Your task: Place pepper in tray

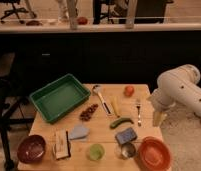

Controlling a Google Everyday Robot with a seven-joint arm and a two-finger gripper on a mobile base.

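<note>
Table [105, 136]: your work surface.
Tray [60, 98]: far-left corner, hollow up, ready to receive.
End effector [158, 119]: just off the right edge, carrying nothing; whether it is apart or together, you cannot tell.
Pepper [121, 122]: lying flat right of centre, within reach of the arm's side.

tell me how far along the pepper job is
Nothing looks done: the pepper lies on the table, outside the tray. Nothing is in hand: the gripper hangs beside the table's edge, away from the pepper. Left: grasp it and set it in the tray.
</note>
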